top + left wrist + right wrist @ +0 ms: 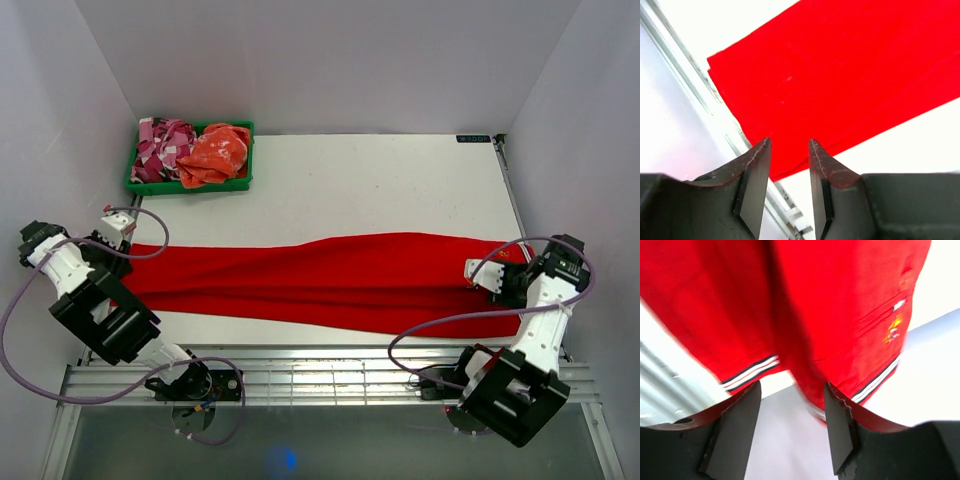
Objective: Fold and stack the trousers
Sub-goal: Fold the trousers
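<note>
The red trousers (330,280) lie stretched flat across the table, nearly from edge to edge. My left gripper (122,238) hovers over their left end. In the left wrist view the left gripper (788,145) is open and empty, above the near corner of the red cloth (840,75). My right gripper (482,274) is at the right end. In the right wrist view the right gripper (792,387) is open just short of the striped waistband (750,371); the cloth (830,305) looks blurred there. A small embroidered logo (892,330) shows on the cloth.
A green basket (190,187) at the back left holds a pink-and-white patterned garment (160,148) and an orange garment (215,155). White walls close in the table on three sides. A metal rail (320,375) runs along the near edge.
</note>
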`<state>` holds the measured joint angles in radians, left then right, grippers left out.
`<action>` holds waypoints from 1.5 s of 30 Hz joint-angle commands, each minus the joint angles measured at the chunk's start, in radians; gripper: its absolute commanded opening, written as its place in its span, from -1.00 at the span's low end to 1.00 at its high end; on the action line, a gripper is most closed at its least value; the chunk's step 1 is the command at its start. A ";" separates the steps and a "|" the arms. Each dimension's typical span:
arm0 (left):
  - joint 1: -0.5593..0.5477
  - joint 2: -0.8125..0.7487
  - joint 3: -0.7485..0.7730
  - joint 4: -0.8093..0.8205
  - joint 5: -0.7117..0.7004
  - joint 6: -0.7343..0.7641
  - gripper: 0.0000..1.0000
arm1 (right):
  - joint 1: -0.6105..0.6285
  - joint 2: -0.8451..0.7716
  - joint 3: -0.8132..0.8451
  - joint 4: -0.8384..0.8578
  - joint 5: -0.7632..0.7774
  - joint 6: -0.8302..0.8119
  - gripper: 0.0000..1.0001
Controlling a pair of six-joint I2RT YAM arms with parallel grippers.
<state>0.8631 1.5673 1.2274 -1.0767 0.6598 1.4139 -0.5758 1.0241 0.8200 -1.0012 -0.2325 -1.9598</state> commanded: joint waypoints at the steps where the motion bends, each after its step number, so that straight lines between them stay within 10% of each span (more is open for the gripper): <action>1: 0.022 -0.064 0.040 -0.168 0.096 0.123 -0.07 | -0.047 -0.085 -0.080 -0.091 0.068 -0.221 0.21; 13: -0.015 -0.157 -0.017 -0.324 0.179 0.169 0.46 | -0.110 0.209 0.433 -0.310 -0.144 0.053 0.51; 26: -0.173 -0.205 0.018 -0.313 0.193 -0.044 0.50 | 0.136 0.114 0.096 0.028 0.087 0.127 0.58; 29: -0.173 -0.207 0.035 -0.308 0.159 -0.085 0.50 | 0.152 0.085 -0.017 0.098 0.113 0.113 0.24; 33: -0.173 -0.202 0.072 -0.316 0.120 -0.145 0.43 | 0.152 -0.001 -0.108 0.047 0.114 0.076 -0.82; 45: -0.171 -0.222 -0.023 -0.318 -0.015 -0.228 0.31 | 0.149 -0.516 -0.493 0.064 0.173 -0.062 -0.85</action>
<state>0.6907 1.3529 1.2358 -1.3369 0.6895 1.2152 -0.4252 0.5148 0.3702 -0.9096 -0.0914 -1.9690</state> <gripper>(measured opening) 0.656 0.119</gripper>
